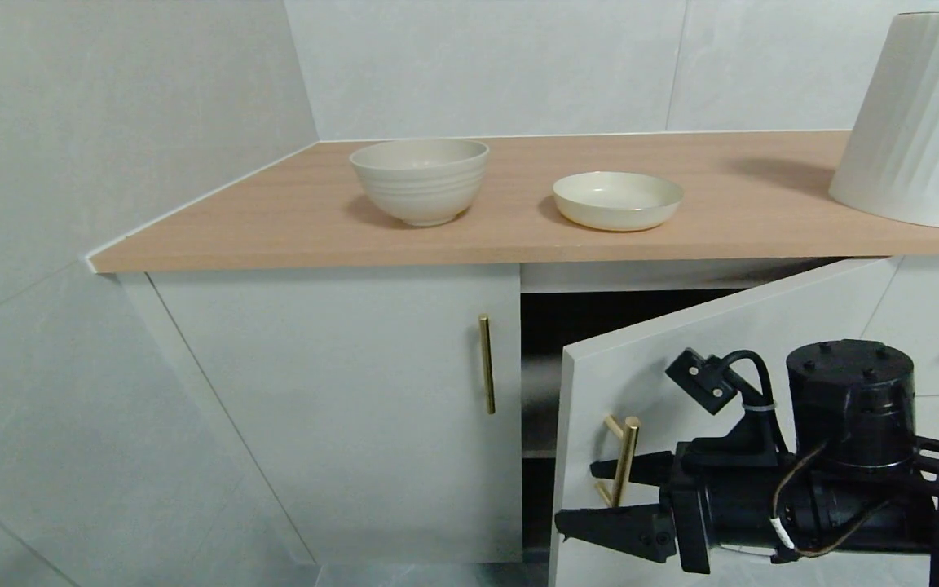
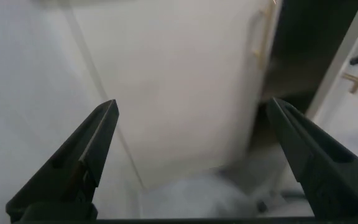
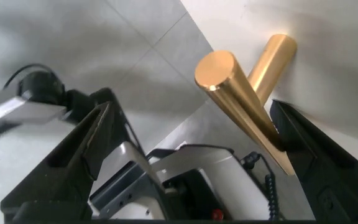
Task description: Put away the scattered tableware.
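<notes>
Where the cabinet door hangs ajar, interior dark and unreadable, right hand spread around brass handle, left hand spread, bowl and dish near counter front edge

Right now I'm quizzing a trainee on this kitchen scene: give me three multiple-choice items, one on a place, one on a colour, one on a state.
1. Where is the ribbed bowl?
A) on the countertop, left of the shallow dish
B) inside the cabinet
C) on the floor

2. What colour is the handle at the right gripper?
A) black
B) gold
C) red

3. How is that handle's cabinet door?
A) shut
B) partly open
C) taken off

Answers: 1 A, it stands on the wood beside the dish; 2 B, the bar shines gold; 3 B, it swings out from a dark gap.
</notes>
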### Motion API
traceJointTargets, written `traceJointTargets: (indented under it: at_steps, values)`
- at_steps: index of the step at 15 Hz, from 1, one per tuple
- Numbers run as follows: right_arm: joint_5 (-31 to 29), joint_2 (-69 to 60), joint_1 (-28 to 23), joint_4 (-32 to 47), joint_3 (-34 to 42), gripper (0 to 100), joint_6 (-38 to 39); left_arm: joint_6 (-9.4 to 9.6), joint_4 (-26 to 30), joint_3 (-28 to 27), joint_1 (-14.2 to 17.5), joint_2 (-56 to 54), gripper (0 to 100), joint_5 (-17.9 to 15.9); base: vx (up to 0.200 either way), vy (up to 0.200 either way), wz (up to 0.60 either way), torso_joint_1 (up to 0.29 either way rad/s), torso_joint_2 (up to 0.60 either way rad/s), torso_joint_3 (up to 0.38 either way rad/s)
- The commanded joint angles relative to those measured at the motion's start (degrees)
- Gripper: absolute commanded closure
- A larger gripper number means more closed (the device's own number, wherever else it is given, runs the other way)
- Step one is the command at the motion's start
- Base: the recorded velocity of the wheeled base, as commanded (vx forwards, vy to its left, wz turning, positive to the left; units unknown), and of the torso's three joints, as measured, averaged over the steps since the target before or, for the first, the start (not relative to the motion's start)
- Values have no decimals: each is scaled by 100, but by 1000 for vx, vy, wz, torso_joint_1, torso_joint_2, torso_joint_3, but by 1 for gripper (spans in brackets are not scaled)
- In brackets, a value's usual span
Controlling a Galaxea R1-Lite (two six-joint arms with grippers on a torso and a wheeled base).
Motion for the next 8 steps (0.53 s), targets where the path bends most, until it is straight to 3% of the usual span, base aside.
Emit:
traceJointTargets:
  at_steps: [1, 2, 3, 5, 6, 7, 8]
  values:
    - [14, -289, 7, -6, 152, 0, -1, 94, -24, -965, -314, 2147, 0, -460, 0, 0, 0, 0, 0, 0]
    - [128, -377, 7, -6, 205, 0, -1, 94, -77, -1158, -780, 2648, 100, -460, 0, 0, 0, 0, 0, 0]
    - [163, -385, 7, -6, 205, 0, 8, 86, -95, -1220, -973, 2824, 100, -460, 0, 0, 0, 0, 0, 0]
    - [172, -377, 16, 2, 214, 0, 8, -152, -165, -1263, -2221, 3588, 100, -460, 0, 0, 0, 0, 0, 0]
    - [172, -368, 16, 2, 214, 0, 8, -345, -385, -1290, -2485, 3878, 100, -460, 0, 0, 0, 0, 0, 0]
    - [163, -359, 16, 11, 214, 0, 8, -881, -1211, -1351, -2722, 4625, 100, -460, 0, 0, 0, 0, 0, 0]
    - [163, -368, 16, 20, 214, 0, 8, -1092, -1466, -1369, -2784, 4872, 100, -451, 0, 0, 0, 0, 0, 0]
